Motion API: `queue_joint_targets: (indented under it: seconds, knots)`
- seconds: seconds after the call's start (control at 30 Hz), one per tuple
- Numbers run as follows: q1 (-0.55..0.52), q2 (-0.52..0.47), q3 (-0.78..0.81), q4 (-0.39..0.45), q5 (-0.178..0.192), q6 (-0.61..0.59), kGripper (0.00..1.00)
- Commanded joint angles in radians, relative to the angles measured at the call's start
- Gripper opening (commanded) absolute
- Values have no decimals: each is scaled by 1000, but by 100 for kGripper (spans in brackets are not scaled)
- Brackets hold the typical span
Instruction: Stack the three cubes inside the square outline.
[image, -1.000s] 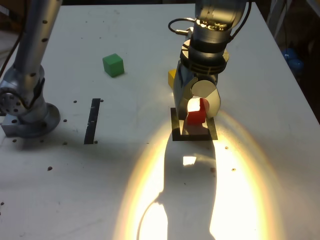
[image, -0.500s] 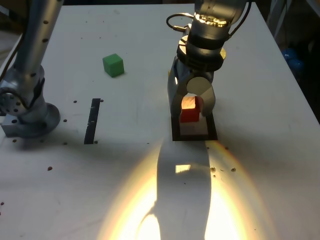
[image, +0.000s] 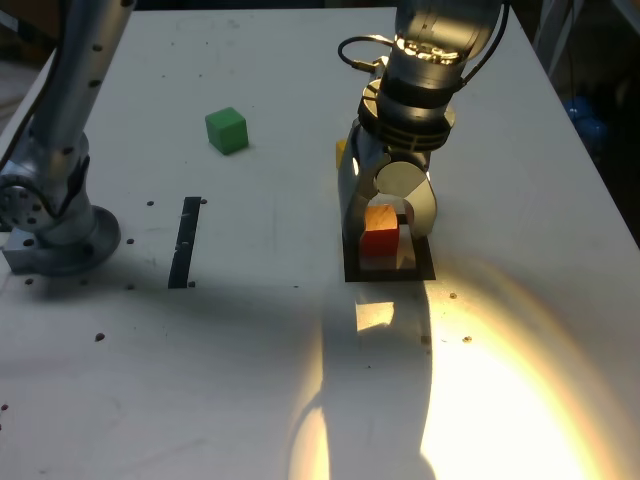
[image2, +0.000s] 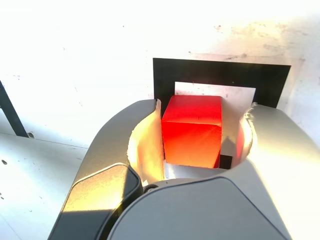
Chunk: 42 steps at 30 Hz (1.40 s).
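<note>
While the counter (image: 270, 300) is lit from the arm, the gripper (image: 385, 222) straddles the square outline (image: 352, 270), jaws apart around the red cube (image: 379, 235) resting inside it; green cube (image: 226, 130) well apart.

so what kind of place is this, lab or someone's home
Probably a robotics lab or test bench, not a home: a white table with a taped square outline, a black tape strip, coloured cubes like the green cube, and a second arm's bolted base.
</note>
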Motion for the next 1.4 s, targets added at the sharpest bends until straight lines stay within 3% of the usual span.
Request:
queue_joint_targets:
  seconds: [0.0,0.17,0.37,0.53,0.83,1.07,1.37]
  knots:
    - [2,-18,-6,2,2,5,78]
    - [2,-92,-2,26,9,16,91]
    - [31,-203,15,86,46,39,93]
    - [155,-254,21,113,85,92,93]
    - [386,-206,7,99,96,142,93]
    - [393,-127,30,61,61,141,92]
    - [386,-84,6,65,55,108,91]
